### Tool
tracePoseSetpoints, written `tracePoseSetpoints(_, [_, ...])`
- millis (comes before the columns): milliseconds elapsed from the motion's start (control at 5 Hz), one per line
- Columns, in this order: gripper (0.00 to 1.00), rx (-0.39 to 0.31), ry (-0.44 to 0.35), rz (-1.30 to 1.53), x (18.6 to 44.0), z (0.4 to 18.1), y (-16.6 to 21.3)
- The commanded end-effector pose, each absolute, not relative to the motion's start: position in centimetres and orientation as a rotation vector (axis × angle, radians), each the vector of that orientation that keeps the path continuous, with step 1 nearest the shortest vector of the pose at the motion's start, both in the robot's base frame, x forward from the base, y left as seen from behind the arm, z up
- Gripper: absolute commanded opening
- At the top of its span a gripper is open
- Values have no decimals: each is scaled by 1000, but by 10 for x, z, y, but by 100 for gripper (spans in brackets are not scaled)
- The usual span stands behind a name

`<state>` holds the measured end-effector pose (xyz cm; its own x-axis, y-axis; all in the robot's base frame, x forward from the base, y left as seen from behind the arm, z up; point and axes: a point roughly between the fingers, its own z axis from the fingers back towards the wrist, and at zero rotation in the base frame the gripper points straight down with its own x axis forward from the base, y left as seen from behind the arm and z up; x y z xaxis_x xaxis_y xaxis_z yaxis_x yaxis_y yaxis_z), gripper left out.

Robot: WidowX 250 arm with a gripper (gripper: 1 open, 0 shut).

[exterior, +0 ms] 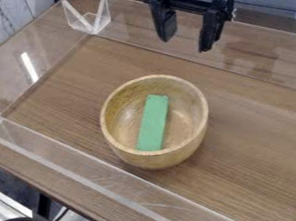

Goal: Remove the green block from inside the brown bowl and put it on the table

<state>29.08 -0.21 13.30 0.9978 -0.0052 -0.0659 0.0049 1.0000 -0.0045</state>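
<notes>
gripper [191, 35] wide open, empty, top centre of frame. green block [155, 122] in brown bowl [155, 123], centre. pre-approach; next: descend, align w/ block.

- One green block [155, 122] is counted, lying inside the bowl.
- One brown bowl [120, 136] is counted.
- One gripper [188, 34] is counted, with two dark jaws.
- One wood-grain surface [254, 131] is seen, bordered by clear walls [89, 17].
</notes>
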Motion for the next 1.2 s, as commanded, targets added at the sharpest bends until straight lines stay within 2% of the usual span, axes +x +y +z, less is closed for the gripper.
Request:
tracePoseSetpoints(0, [100, 5, 106, -17, 280, 121, -6])
tracePoseSetpoints(400, [100, 5, 107, -46, 277, 104, 13])
tracePoseSetpoints(1000, [100, 13, 158, -102, 259, 94, 15])
